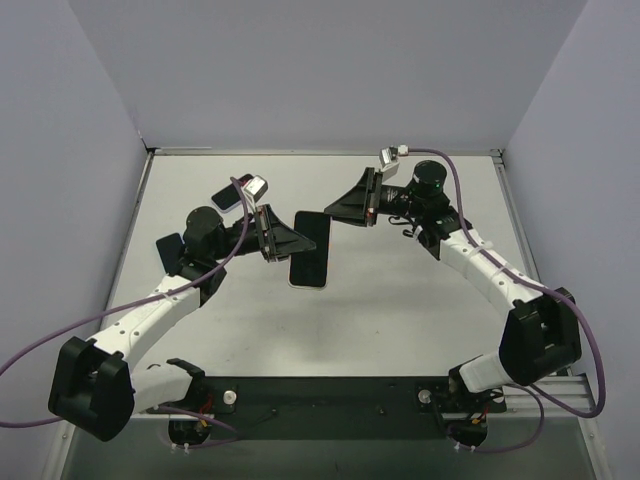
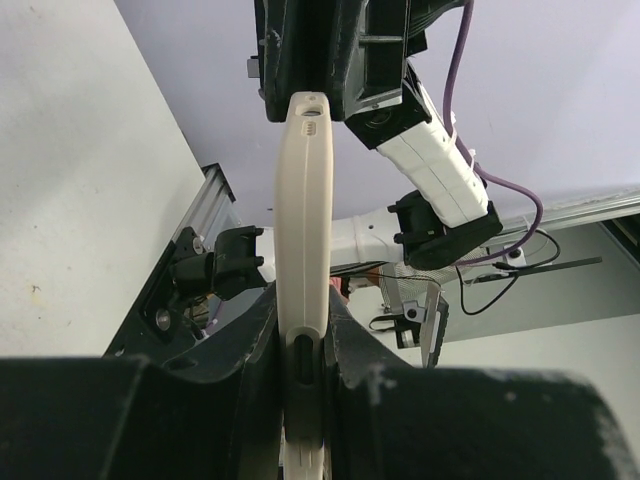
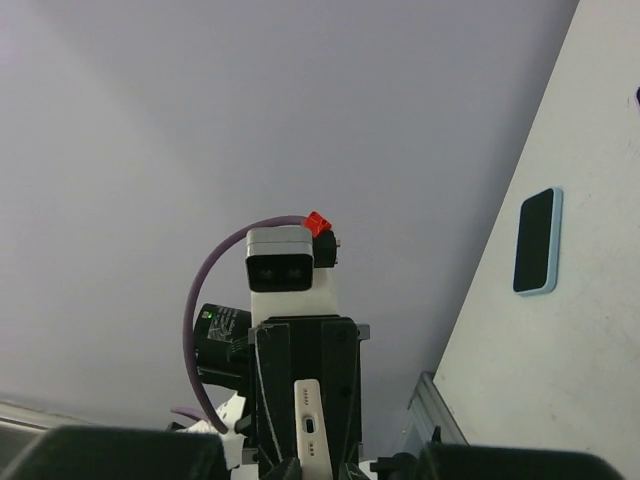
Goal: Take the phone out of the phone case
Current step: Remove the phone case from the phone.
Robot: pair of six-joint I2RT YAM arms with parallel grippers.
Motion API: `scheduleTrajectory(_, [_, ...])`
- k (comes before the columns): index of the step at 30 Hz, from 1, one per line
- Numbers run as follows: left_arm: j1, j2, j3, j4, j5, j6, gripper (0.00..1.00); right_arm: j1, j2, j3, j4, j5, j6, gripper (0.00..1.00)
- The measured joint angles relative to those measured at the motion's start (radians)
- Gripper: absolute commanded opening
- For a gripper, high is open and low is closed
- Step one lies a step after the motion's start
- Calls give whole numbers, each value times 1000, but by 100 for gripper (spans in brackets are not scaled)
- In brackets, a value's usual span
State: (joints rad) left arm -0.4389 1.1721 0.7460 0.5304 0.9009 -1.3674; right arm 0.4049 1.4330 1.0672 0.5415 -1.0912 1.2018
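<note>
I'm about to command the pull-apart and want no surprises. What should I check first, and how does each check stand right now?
1. Left gripper clamped on the phone case: ok, its fingers pinch the near end.
2. Right gripper gripping firmly: cannot tell; its jaws straddle the case's far end, but contact is unclear.
3. Phone seated in the case: ok, a white rim frames the dark screen.
4. Blue-cased phone on the table out of the way: ok, it lies apart from both grippers.
</note>
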Motion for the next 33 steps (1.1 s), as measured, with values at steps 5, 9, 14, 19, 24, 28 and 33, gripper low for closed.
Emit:
scheduleTrajectory(5, [1, 6, 1, -4, -3, 0, 0, 0, 40, -17, 110, -18, 83, 21])
scheduleTrajectory(9, [0, 8, 2, -4, -3, 0, 0, 1, 55, -28, 158, -26, 120, 20])
scheduleTrajectory(14, [0, 18, 13, 0, -3, -1, 0, 2, 68, -38, 232, -36, 171, 18])
scheduleTrajectory(19, [0, 37, 21, 4, -4, -8, 0, 1, 98, -87, 394, -43, 293, 23])
scheduleTrajectory(24, [0, 61, 35, 13, -6, -18, 0, -6, 138, -126, 554, -47, 413, 23])
scheduleTrajectory(28, [0, 66, 43, 13, -6, -22, 0, -11, 152, -132, 625, -50, 461, 0])
scheduleTrajectory(33, [-5, 68, 57, 8, -7, -51, 0, -18, 152, -149, 694, -46, 475, 0])
